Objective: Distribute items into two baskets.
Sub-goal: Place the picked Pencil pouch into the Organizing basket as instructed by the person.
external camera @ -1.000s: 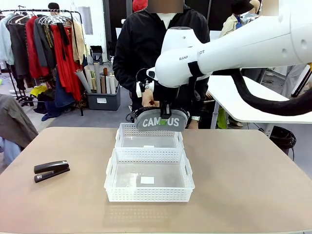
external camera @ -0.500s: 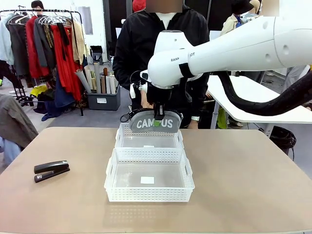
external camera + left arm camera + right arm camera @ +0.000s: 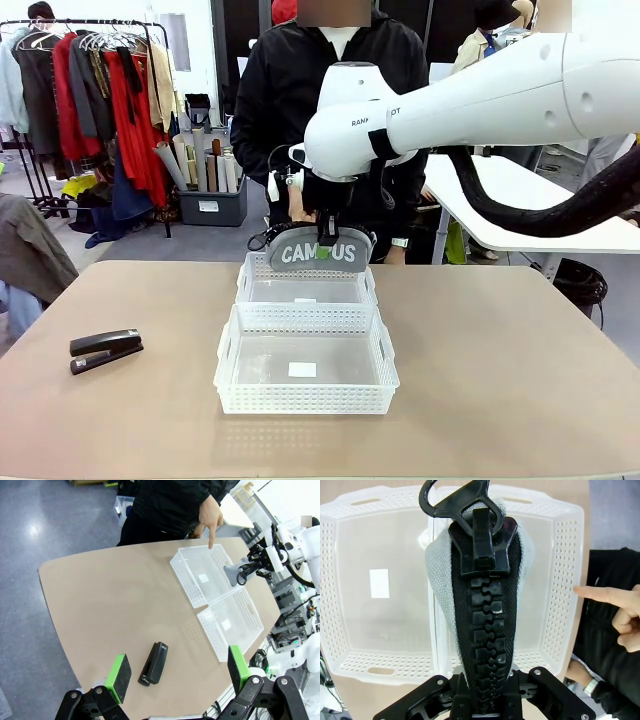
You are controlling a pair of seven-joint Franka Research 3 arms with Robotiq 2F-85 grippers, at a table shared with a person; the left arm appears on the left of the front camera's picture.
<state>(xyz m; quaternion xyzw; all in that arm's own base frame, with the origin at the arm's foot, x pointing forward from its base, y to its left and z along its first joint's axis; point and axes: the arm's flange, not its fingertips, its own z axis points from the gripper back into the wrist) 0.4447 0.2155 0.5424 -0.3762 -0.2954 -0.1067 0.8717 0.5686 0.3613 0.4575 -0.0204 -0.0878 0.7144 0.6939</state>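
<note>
My right gripper [image 3: 325, 246] is shut on the grey "CAMPUS" pouch [image 3: 319, 250] and holds it in the air just over the far basket [image 3: 246, 285]. In the right wrist view the pouch [image 3: 481, 610] hangs zip-side up above that basket [image 3: 556, 580], its black strap loop at the top. The near basket [image 3: 305, 396] stands directly in front of the far one. The black stapler [image 3: 105, 350] lies on the table at the left. My left gripper [image 3: 178, 672] hovers open high off to the side of the stapler [image 3: 154, 662], with nothing between its fingers.
A person in black stands at the far side, and their hand [image 3: 210, 515] points a finger at the far basket [image 3: 182, 582]; the finger [image 3: 600, 595] is close to the basket's wall. The near basket [image 3: 207, 635] is in front of it. Bare tabletop [image 3: 500, 380] lies right of the baskets.
The right arm has carried the pouch slightly to the left over the far basket, then held still. The stapler and both baskets have not moved.
</note>
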